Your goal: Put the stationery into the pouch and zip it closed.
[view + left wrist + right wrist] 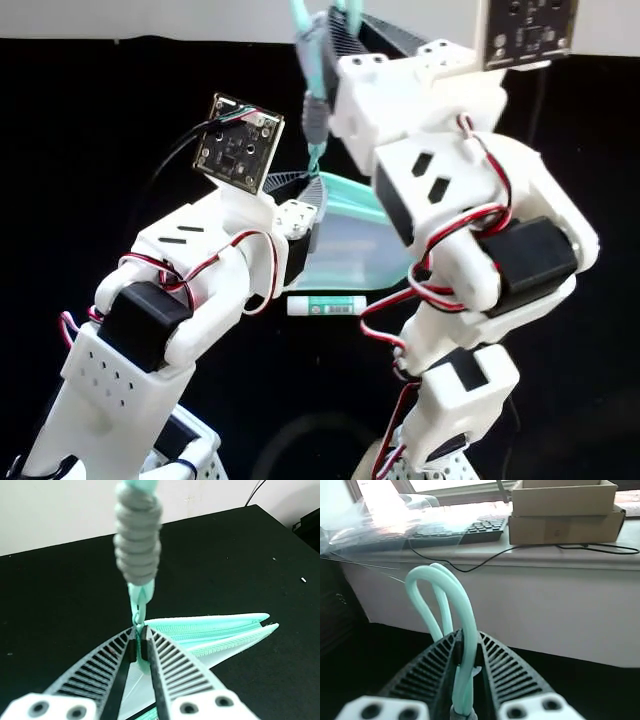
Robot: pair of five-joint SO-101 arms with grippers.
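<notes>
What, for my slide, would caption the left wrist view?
Left gripper shut on the zipper pull of the pouch, strap above.

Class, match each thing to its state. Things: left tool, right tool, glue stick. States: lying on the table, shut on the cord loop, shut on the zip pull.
Things:
1 left tool
2 right tool
3 glue stick

States:
A lying on the table, outside the pouch
B shut on the mint cord loop
C shut on the zip pull

Pairs: 1-C, 2-B, 3-A.
</notes>
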